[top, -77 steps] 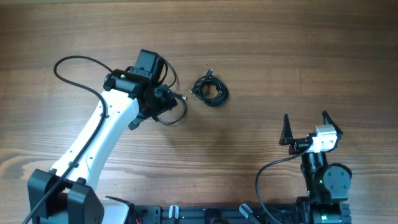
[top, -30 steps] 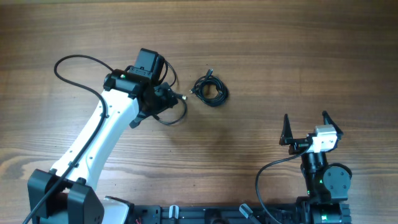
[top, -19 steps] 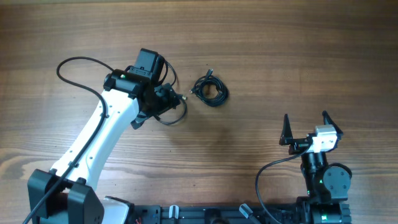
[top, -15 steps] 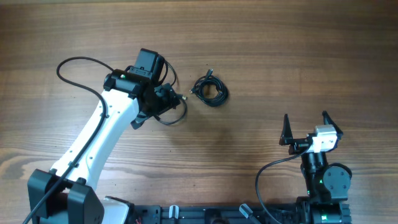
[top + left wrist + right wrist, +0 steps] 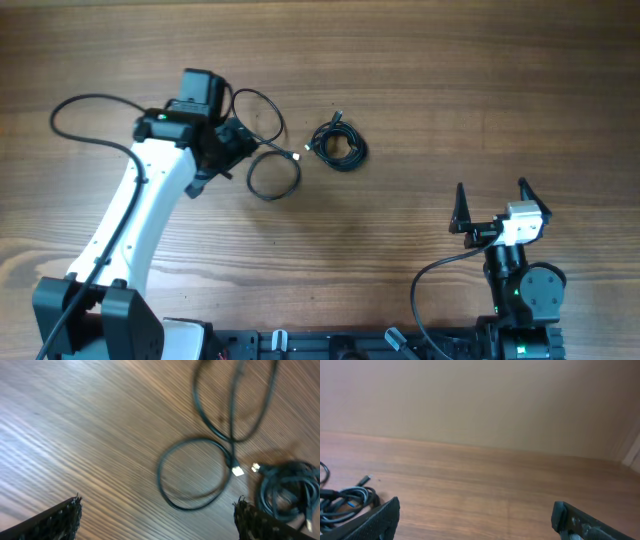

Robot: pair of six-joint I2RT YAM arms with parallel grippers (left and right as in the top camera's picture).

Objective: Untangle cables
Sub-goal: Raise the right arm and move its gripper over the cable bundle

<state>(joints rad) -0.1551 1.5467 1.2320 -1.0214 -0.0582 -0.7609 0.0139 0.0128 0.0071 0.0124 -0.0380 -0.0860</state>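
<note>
Cables lie on the wooden table (image 5: 450, 80): a loose looped cable (image 5: 265, 155) just beside a coiled bundle (image 5: 338, 145). The left gripper (image 5: 225, 150) is by the loops, fingers spread, holding nothing. The right gripper (image 5: 492, 205) sits well apart, fingers also spread.

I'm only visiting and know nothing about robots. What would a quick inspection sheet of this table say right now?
Surface: wooden table, bare grain.
Job's things: loose cable lying in open loops; coiled bundle beside its plug end.
Clutter: nothing seen.
Grippers: left gripper open, holding nothing, near the loose cable; right gripper open, well apart from both cables.
Cables: left arm lead and right arm lead, both black.
Surroundings: plain beige wall.
</note>
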